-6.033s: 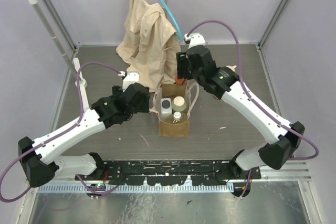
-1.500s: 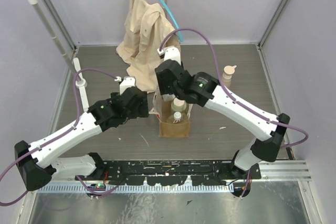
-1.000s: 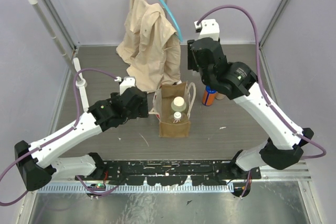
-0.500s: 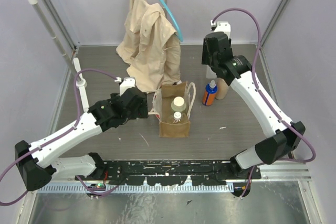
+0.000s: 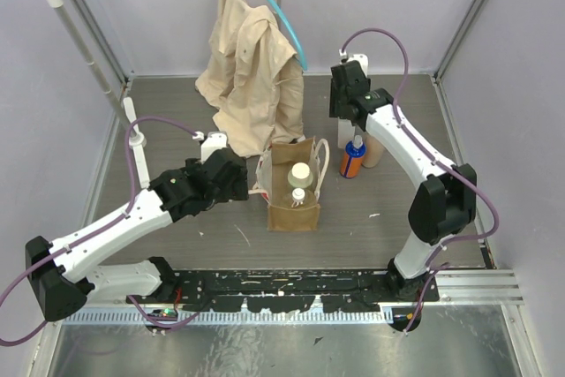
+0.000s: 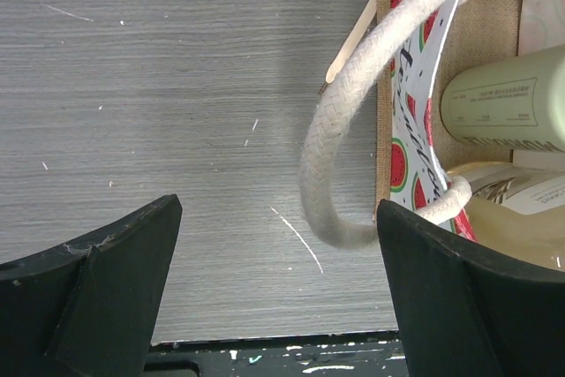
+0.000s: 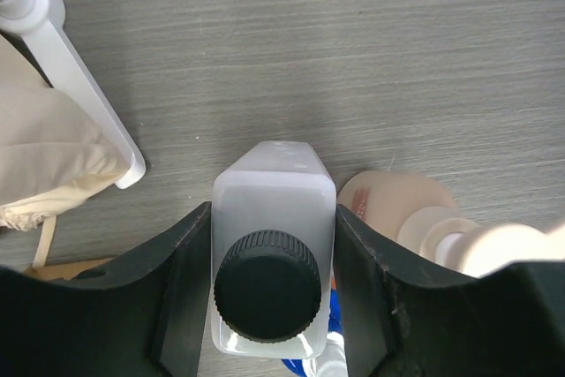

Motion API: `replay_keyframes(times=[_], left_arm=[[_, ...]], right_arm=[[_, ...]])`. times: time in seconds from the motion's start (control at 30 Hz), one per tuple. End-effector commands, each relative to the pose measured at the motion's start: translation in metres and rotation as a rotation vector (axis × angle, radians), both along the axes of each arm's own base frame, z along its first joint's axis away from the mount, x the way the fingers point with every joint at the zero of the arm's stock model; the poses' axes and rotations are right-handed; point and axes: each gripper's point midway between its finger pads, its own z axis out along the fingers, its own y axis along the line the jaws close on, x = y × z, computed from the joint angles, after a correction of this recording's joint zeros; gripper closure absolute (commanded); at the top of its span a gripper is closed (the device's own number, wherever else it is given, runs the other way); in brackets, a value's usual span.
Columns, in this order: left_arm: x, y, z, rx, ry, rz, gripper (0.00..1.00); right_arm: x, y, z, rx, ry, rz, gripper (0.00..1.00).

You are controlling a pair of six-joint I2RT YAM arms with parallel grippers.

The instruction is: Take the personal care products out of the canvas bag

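Crowding jug (image 7: 274, 205): pump btl (image 7: 395, 205), shirt (image 7: 44, 156)

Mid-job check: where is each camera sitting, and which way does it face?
Top external: above and behind the bases, looking down at the table; both arms show, canvas bag central.
Left wrist: looks down past the open left gripper at the bag's rope handle.
Right wrist: looks down past the right gripper clamping the white jug bottle.
Shared: the peach pump bottle appears in top and right-wrist views.
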Motion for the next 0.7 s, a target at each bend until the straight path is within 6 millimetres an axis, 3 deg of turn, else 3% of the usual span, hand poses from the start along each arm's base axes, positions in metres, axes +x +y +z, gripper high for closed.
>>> replay_keyframes(times=[0.0,0.2,0.37,0.53,0.67], left_arm=[[-0.003,0.005,0.004,-0.005,0.009,0.026,0.01],[-0.005,0.007,0.006,-0.018,0.002,0.023,0.01],[-0.006,0.008,0.005,-0.01,0.003,0.019,0.01],[-0.007,0.006,0.004,-0.015,0.012,0.013,0.01],[-0.007,0.004,0.004,-0.026,0.014,0.009,0.01]], right_arm=[[0.025,0.004,0.031,0.071,-0.139,-0.037,0.59],[0.031,0.003,0.004,0.057,-0.07,-0.048,0.58],[0.036,0.005,-0.005,0.066,-0.047,-0.055,0.46],[0.04,0.004,-0.01,0.057,-0.028,-0.061,0.45],[0.042,0.006,-0.007,0.056,-0.025,-0.053,0.25]])
